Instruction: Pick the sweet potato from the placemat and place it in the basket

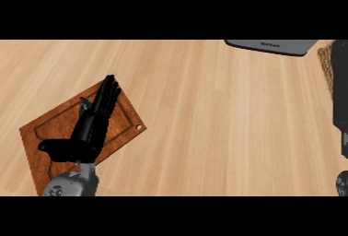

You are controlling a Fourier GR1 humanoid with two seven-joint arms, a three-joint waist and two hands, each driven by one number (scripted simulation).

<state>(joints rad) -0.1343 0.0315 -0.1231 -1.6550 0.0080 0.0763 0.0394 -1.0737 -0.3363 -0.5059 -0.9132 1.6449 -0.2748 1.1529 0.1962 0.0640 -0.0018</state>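
Note:
A brown cutting board lies at the lower left of the wooden counter. My left hand (92, 124) rests over it, fingers straight and pointing away from me, thumb out to the left, open and holding nothing. No sweet potato shows on the cutting board or anywhere else. The wicker basket (326, 69) is only a sliver at the upper right edge. My right hand (340, 92) is a dark shape along the right edge, over or beside the basket, mostly cut off by the frame. Whatever it may hold is hidden.
A flat grey object (272, 46) with small dark lettering lies at the top edge, just left of the basket. Bare wooden counter (217, 124) stretches between the cutting board and the right edge.

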